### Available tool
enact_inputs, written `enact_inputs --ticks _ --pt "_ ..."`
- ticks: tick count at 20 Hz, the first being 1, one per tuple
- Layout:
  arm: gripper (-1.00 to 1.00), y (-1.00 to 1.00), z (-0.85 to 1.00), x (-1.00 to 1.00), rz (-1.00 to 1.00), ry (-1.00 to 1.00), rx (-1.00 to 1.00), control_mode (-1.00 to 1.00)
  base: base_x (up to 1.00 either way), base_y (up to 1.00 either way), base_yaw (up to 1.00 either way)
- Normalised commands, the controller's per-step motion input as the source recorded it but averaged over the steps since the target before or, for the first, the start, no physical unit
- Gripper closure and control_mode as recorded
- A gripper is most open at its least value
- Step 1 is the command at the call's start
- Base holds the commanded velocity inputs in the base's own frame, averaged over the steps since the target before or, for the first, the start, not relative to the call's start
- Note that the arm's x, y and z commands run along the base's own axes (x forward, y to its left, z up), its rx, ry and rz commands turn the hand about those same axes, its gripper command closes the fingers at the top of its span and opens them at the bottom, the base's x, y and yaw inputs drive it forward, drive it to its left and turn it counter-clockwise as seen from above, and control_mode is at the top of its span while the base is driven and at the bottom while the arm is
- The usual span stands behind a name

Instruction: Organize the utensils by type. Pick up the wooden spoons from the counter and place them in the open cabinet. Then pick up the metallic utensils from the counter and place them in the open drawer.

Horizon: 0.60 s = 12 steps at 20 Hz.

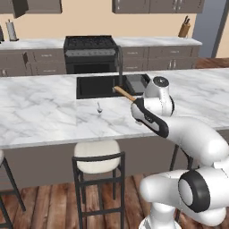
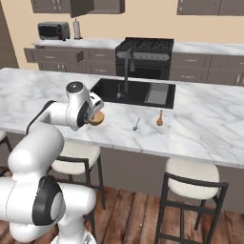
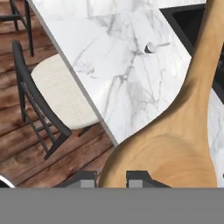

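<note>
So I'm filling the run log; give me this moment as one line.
gripper: shut on wooden spoon | spoon: lifted over counter | metal spoon: on counter

The white marble bench (image 2: 209, 114) with grey veins is carrying a black sink (image 2: 133, 93) sunk into its top, just beyond the hand (image 2: 95, 114). A small metal spoon (image 2: 136, 125) is lying on the marble to the right of the hand, and a wooden spoon (image 2: 159, 119) is lying farther right, near the sink's front edge.
</note>
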Motion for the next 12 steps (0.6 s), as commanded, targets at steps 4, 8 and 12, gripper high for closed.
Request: enact_inputs --ticks 4,8,12 --pt "1.0 0.0 0.0 0.0 0.0 0.0 0.0 1.0 -0.27 -0.15 0.12" --pt "1.0 0.0 0.0 0.0 0.0 0.0 0.0 1.0 -0.17 -0.1 0.19" --pt "1.0 0.0 0.0 0.0 0.0 0.0 0.0 1.0 -0.15 0.58 0.23"
